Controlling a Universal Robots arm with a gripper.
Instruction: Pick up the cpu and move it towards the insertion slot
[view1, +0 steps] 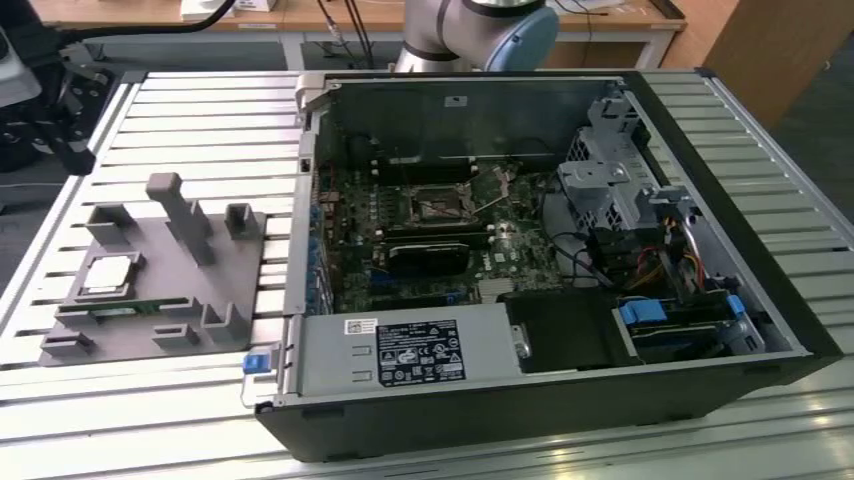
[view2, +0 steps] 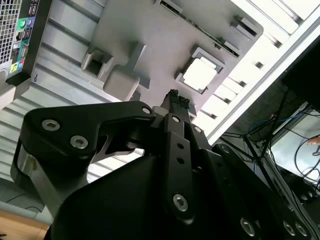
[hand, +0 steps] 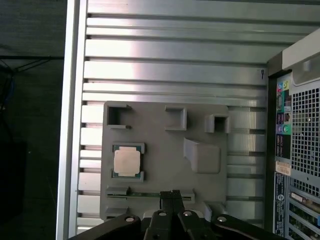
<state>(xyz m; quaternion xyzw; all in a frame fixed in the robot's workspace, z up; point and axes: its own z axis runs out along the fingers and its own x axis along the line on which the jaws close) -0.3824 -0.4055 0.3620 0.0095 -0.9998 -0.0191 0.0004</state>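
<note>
Gripper (hand: 172, 196), fingers pressed together and empty, hovers above the tray (hand: 160, 145). A good grasp needs them spread, centred squarely over the cpu (hand: 126, 161) near the tray's edge.

The arm (view1: 478, 30) carries its jaws closed together and empty, fingertips (view2: 173, 96) touching.

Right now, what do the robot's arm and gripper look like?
The gripper is matte black: angular linkage plates dotted with silvery screw heads, tapering to a narrow tip. The arm is a rounded silvery-grey tube with a light blue joint cap.
</note>
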